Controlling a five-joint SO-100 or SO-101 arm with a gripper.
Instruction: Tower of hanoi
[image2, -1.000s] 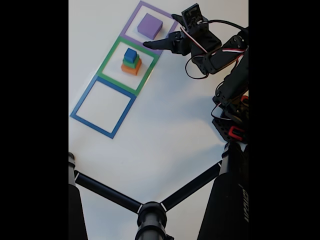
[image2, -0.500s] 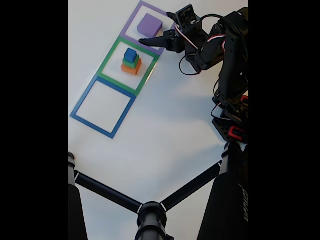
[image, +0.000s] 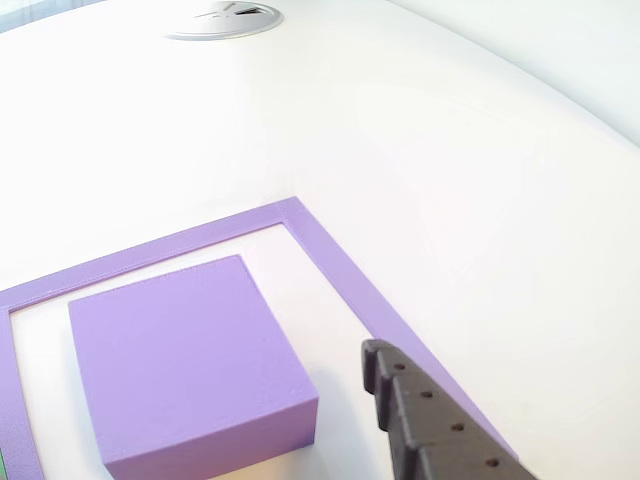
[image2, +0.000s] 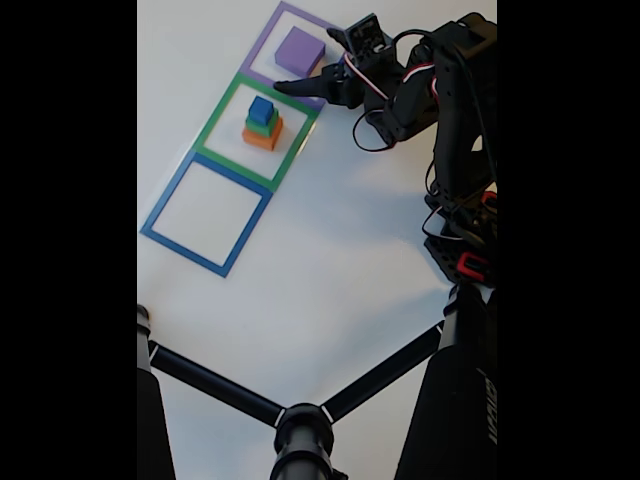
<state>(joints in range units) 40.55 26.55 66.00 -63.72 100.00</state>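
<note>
In the fixed view the purple block (image2: 300, 50) lies alone inside the purple square outline (image2: 262, 45). The orange block (image2: 262, 137) carries the green block (image2: 263, 125) and the blue cube (image2: 262, 108), stacked inside the green outline (image2: 222, 115). My gripper (image2: 292, 82) hovers over the near edge of the purple outline, just right of the stack, open and holding nothing. In the other view the purple block (image: 185, 365) sits close at lower left inside the purple outline (image: 330, 265), and one dark fingertip (image: 420, 420) pokes in from the bottom right, apart from the block.
An empty blue outline (image2: 160, 205) lies below the green one. The arm's base (image2: 465, 250) stands at the right. Black tripod legs (image2: 300, 420) cross the bottom of the fixed view. A round grommet (image: 225, 18) sits in the tabletop at the far edge.
The arm has swung left and further toward the purple outline, and the gripper tip has crept left along its near edge. No block has moved.
</note>
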